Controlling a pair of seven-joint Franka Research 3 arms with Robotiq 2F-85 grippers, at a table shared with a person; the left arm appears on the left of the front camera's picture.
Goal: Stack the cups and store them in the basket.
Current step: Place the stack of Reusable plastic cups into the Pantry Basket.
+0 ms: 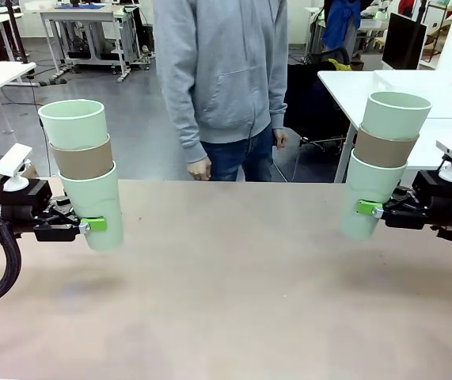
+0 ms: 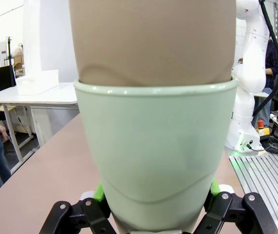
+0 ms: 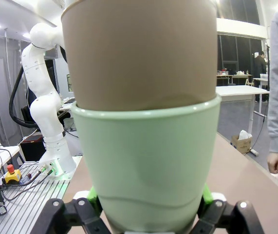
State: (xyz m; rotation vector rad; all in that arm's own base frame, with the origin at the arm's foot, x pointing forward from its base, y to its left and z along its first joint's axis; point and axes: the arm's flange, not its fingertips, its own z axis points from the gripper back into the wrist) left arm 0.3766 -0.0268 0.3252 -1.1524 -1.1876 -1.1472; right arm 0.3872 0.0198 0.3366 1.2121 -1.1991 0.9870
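Two stacks of cups hang above the table. At the left, my left gripper [image 1: 93,225] is shut on the bottom mint cup [image 1: 95,204] of a stack of three, with a tan cup [image 1: 83,158] and another mint cup [image 1: 74,123] nested on top. At the right, my right gripper [image 1: 368,208] is shut on the bottom mint cup [image 1: 368,198] of a like stack, tilted a little, with a tan cup [image 1: 384,148] in the middle. Up close, the left wrist view shows its mint cup [image 2: 156,161] between the green pads [image 2: 99,191]; the right wrist view shows the other mint cup [image 3: 146,161]. The basket is out of view.
A person in a grey hoodie [image 1: 222,71] stands at the far side of the brown table [image 1: 233,293], hands down at the edge. White tables [image 1: 415,87] stand behind at the right and left.
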